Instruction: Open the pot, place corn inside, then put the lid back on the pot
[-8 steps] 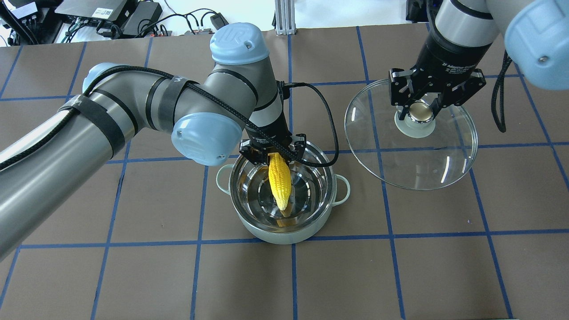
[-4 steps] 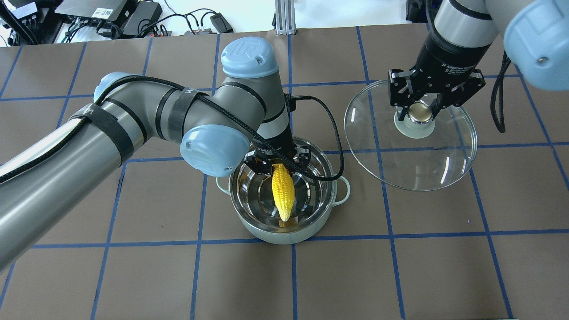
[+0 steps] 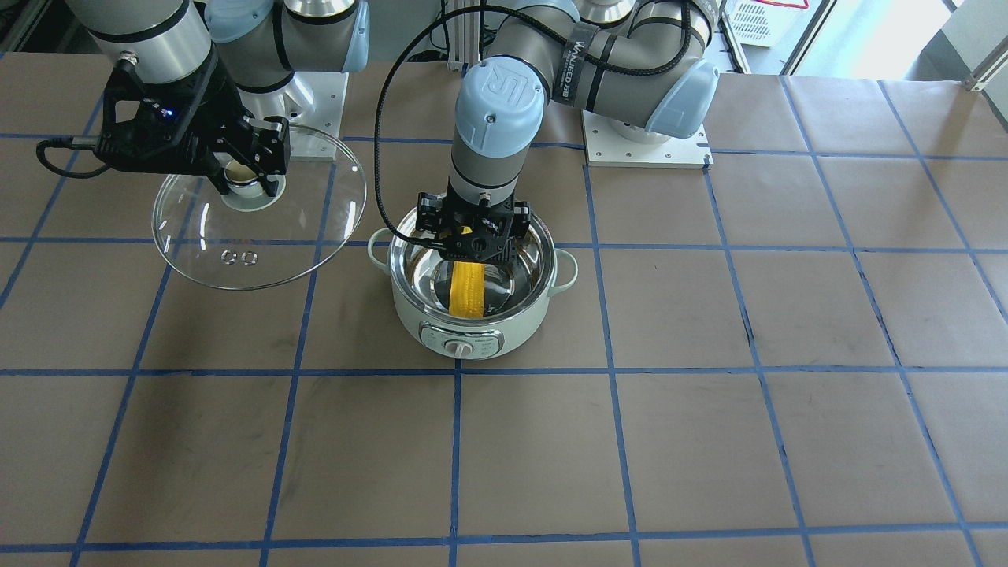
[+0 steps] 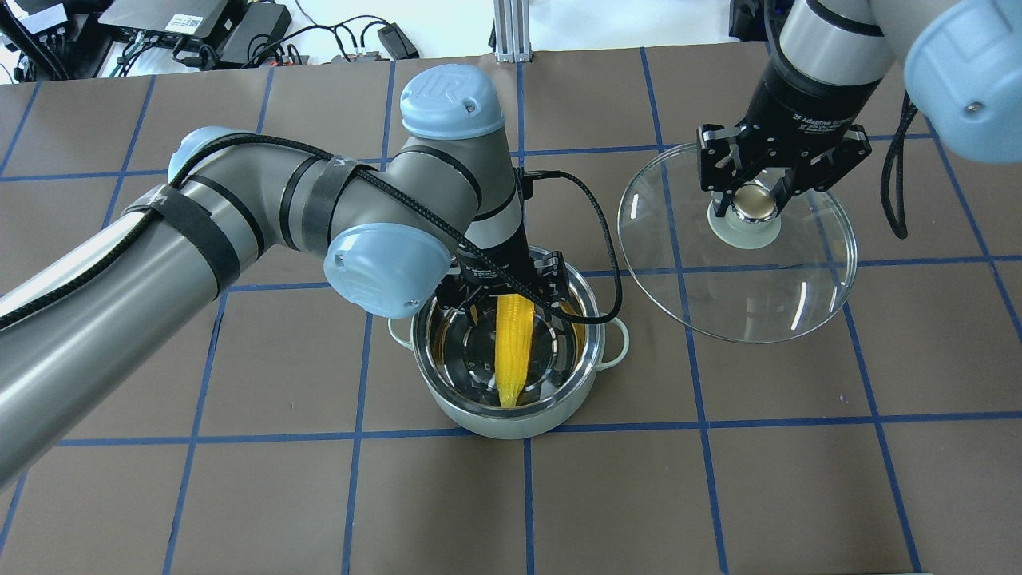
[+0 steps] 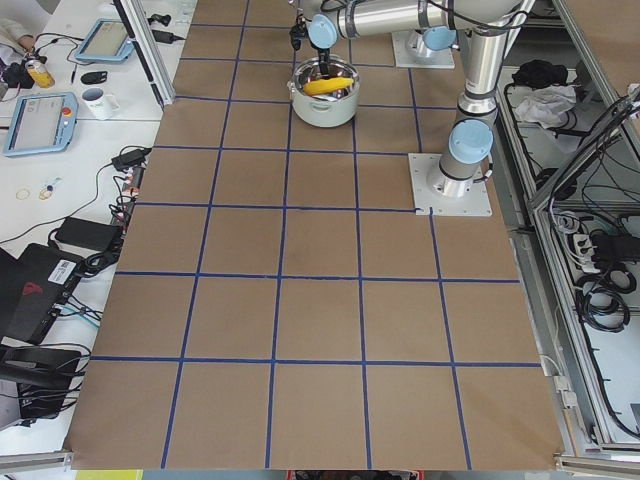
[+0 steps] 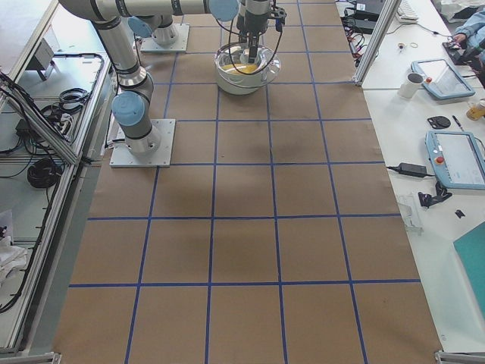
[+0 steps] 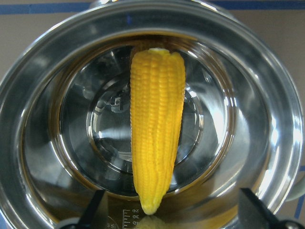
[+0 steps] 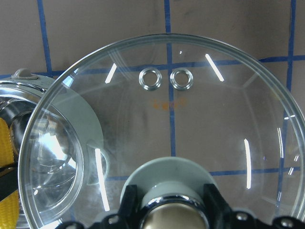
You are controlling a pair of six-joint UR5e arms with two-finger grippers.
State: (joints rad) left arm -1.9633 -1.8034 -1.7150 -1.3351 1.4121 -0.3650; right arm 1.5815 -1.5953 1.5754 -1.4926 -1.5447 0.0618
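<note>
- The overhead view shows the left gripper hanging over the rim of the pot, but its body hides the fingertips
- Only the left wrist view shows them: two dark fingertips in its lower corners, spread wide apart
- That view looks straight down into the steel bowl, where the corn lies released; its pointed end sits between the fingertips, touches neither and reaches the pot's wall
- From overhead, the corn points its tip toward the robot's edge of the worktop and its blunt end away from it
- The front-facing view adds the control dial, turned to the operators' edge; the pot stands well in from every edge of the worktop
- The right gripper is clenched on the knob of the lid, holding it up off the worktop, beside the pot on the side toward the robot's right-hand edge
- The right wrist view looks through the glass: two vent holes sit by the rim farthest from the fingers, and the pot's rim shows through the glass at that view's left edge
- In both side views the grippers are too small to judge the fingers
</note>
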